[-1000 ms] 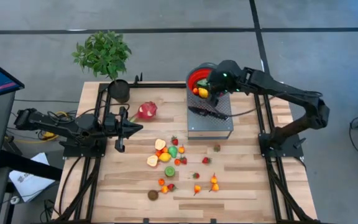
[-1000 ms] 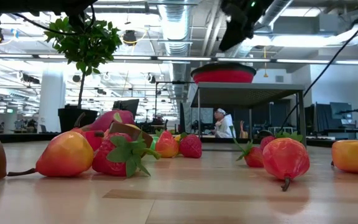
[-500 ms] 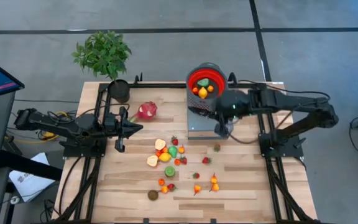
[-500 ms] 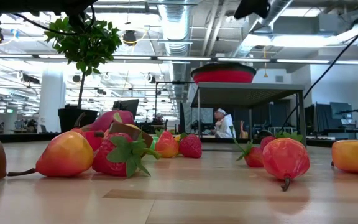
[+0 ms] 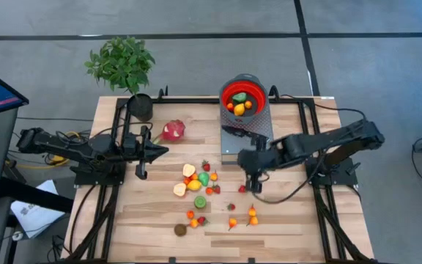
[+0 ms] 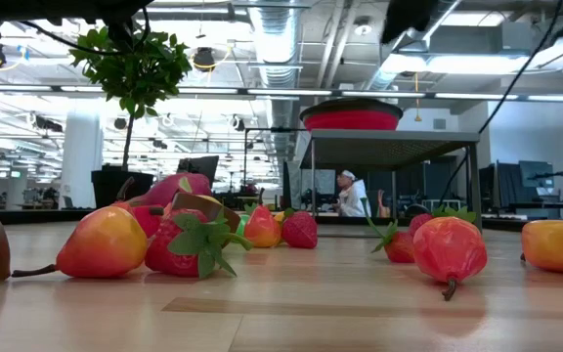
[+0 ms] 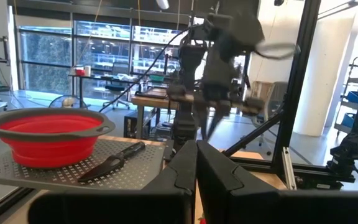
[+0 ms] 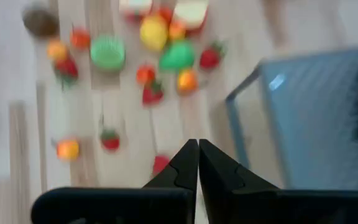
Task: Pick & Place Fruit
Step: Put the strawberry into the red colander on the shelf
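Fruit scattered on the tabletop, right gripper above it with fingers clenched and empty.
The right gripper hangs just near of the grey stand, over a strawberry at the right edge of the scatter; its wrist view looks down on the fruit past fingers pressed together. The red bowl sits on the far end of the stand with a few pieces inside, a knife lying near of it. The dragon fruit lies far left of the scatter, near the potted plant. The left gripper waits at the left side, fingers clenched on nothing. In the low view a person sits in the room beyond.
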`<state>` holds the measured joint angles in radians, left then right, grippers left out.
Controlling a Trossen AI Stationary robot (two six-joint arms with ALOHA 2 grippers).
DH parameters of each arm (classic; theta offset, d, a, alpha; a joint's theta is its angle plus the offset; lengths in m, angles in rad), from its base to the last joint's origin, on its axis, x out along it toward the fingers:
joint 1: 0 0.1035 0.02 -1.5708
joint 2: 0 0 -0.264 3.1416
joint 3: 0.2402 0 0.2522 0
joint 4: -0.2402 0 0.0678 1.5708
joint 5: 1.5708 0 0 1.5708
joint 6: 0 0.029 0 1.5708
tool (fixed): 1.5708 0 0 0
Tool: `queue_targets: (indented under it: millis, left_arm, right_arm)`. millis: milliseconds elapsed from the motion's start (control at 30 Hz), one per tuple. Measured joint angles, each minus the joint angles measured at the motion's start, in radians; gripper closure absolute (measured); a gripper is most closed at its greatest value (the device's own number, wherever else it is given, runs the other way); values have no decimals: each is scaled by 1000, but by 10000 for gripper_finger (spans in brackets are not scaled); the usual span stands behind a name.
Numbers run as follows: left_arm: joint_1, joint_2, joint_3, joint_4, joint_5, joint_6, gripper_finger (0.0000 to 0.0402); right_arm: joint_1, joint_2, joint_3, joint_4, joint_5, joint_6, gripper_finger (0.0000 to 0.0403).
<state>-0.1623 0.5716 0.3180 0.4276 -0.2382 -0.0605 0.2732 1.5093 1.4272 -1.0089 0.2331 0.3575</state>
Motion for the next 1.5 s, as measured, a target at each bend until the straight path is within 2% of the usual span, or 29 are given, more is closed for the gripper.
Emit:
queue_targets:
  millis: [200, 467, 667, 767, 833, 967, 1267, 1367, 1500]
  left_arm:
    - [0, 0, 0, 0, 0, 0, 399]
    - [0, 0, 0, 0, 0, 0, 399]
    - [0, 0, 0, 0, 0, 0, 399]
    - [0, 0, 0, 0, 0, 1, 399]
    - [0, 0, 0, 0, 0, 1, 399]
    - [0, 0, 0, 0, 0, 2, 399]
    - [0, 0, 0, 0, 0, 2, 399]
    - [0, 0, 0, -1, 0, 2, 399]
    - [0, 0, 0, -1, 0, 2, 399]
  right_arm:
    - [57, 94, -1, -107, -25, 88, 401]
    - [95, 177, 0, -223, -40, 92, 401]
    - [93, 189, 0, -227, -76, 161, 402]
    - [124, 166, -7, -141, -55, 137, 402]
    - [149, 129, -36, -21, -48, 98, 402]
    - [184, 42, -149, 201, -48, 61, 403]
    - [192, -154, -438, 555, -25, 54, 403]
    - [191, -191, -523, 651, -25, 54, 403]
    - [186, -216, -587, 695, -24, 62, 403]
